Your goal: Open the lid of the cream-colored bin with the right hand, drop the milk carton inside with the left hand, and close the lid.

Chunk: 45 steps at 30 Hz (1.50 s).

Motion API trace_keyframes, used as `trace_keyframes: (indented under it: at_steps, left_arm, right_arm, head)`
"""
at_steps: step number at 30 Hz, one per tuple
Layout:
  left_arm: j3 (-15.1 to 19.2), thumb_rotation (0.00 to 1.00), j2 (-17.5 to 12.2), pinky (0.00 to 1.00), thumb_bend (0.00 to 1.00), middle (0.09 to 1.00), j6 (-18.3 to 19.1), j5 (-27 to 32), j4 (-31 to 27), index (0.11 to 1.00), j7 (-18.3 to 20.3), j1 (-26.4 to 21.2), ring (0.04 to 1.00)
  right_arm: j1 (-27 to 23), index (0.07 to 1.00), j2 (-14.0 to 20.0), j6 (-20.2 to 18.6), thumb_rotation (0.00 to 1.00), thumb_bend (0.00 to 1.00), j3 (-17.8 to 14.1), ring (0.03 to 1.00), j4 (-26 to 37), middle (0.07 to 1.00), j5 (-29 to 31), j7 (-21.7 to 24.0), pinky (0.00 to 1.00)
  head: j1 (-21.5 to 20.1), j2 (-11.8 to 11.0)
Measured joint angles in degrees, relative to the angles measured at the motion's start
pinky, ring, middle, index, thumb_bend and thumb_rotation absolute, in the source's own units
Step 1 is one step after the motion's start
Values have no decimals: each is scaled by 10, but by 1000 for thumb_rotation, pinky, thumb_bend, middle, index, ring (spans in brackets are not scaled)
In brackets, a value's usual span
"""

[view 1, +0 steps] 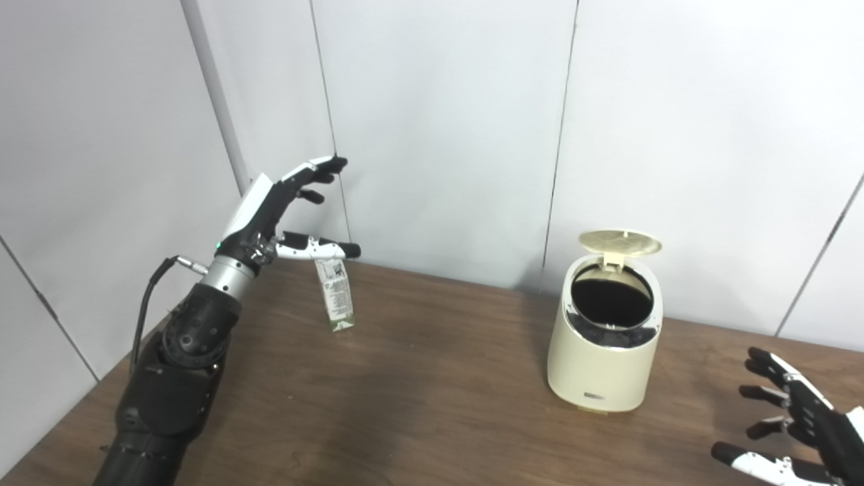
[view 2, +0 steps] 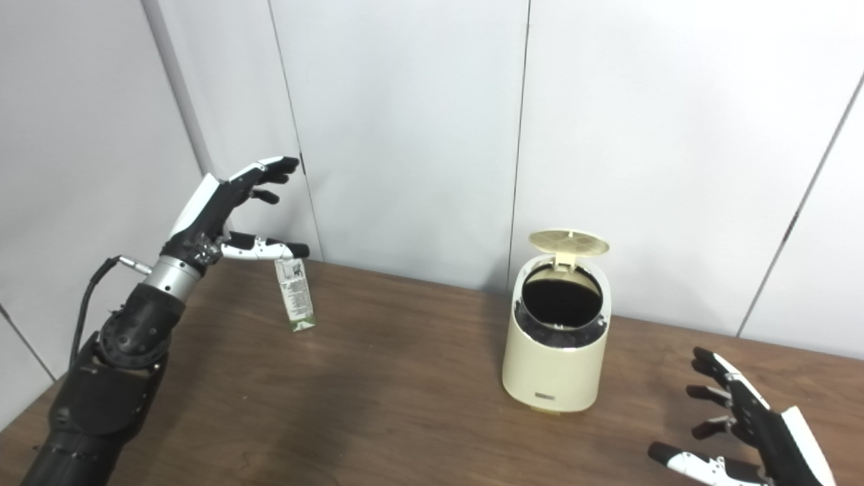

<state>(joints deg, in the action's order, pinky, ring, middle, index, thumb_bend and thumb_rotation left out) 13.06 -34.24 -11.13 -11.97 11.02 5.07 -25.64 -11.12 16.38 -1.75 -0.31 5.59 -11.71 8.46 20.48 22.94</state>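
bin (view 1: 604, 364) mouth unobstructed, lid (view 1: 619, 242) raised behind

The milk carton (view 1: 335, 293) is standing on the table (view 1: 418, 405) at the back left. The bin (view 1: 604, 337) is sitting well apart to its right, its lid (view 1: 619, 243) standing up behind the opening.

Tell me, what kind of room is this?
Probably a test room or lab: bare grey wall panels, one wooden table, and only a bin and milk carton set out.

left hand (view 1: 270, 216) raised, right hand (view 1: 803, 422) low, fingers spread
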Motion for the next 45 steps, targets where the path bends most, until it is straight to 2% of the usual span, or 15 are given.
trace_keyframes:
  at_steps: [3, 11, 13, 16, 19, 22, 27, 31, 37, 39, 41, 45]
  left_arm:
    - [1, 273, 0, 721, 1000, 875, 19, 0, 9, 909, -5, 2, 852]
    - [2, 276, 3, 860, 1000, 891, 16, 8, 50, 938, -24, 8, 896]
    - [2, 297, 5, 962, 1000, 890, 16, 6, 70, 941, -30, 9, 964]
    - [0, 311, 8, 996, 1000, 886, 16, 0, 88, 943, -46, 11, 996]
    - [-5, 356, 8, 1000, 1000, 890, 14, -14, 106, 948, -62, 11, 999]
    - [-10, 353, 8, 1000, 1000, 904, 11, -15, 119, 956, -66, 11, 990]
    - [-10, 322, 8, 1000, 1000, 915, 10, 14, 151, 957, -57, 11, 968]
    - [-11, 307, 9, 1000, 1000, 924, -6, 43, 178, 961, -39, 11, 969]
    - [-17, 282, 14, 937, 1000, 893, -24, 54, 201, 943, -39, 11, 923]
    - [-19, 269, 18, 882, 1000, 878, -32, 55, 216, 935, -41, 11, 890]
    - [-24, 260, 21, 829, 1000, 855, -46, 53, 235, 920, -45, 11, 857]
    - [-31, 250, 27, 801, 1000, 826, -76, 51, 265, 884, -51, 9, 824]
  right_arm:
    - [0, 882, 0, 0, 330, 843, 0, 782, 0, 883, 4, 1, 510]
    - [-1, 882, 3, -1, 344, 847, -1, 780, 0, 884, 8, 5, 507]
    - [-1, 882, 4, -1, 341, 848, -1, 775, 0, 882, 9, 6, 499]
    - [-1, 880, 5, -1, 349, 852, -2, 766, 0, 879, 9, 7, 488]
    - [-1, 876, 5, -2, 362, 862, -2, 759, 2, 877, 9, 7, 479]
    - [-1, 872, 8, -7, 351, 860, -3, 753, 6, 876, 9, 8, 473]
    - [2, 875, 16, -21, 346, 860, -3, 744, 21, 876, 9, 9, 471]
    - [3, 875, 17, -24, 349, 860, -3, 747, 23, 876, 9, 10, 483]
    - [4, 871, 20, -30, 361, 870, -3, 738, 28, 870, 10, 12, 470]
    - [4, 870, 21, -34, 366, 874, -3, 735, 31, 868, 10, 13, 468]
    - [5, 870, 22, -40, 359, 870, -4, 736, 38, 867, 10, 15, 470]
    - [5, 871, 22, -47, 351, 868, -4, 737, 47, 866, 10, 20, 476]
  head:
    - [0, 1]
    - [-1, 3]
    - [-2, 2]
    - [-2, 3]
    - [-1, 4]
    - [-1, 5]
    - [-2, 8]
    - [-4, 10]
    - [-5, 12]
    - [-7, 12]
    - [-8, 13]
    - [-7, 14]
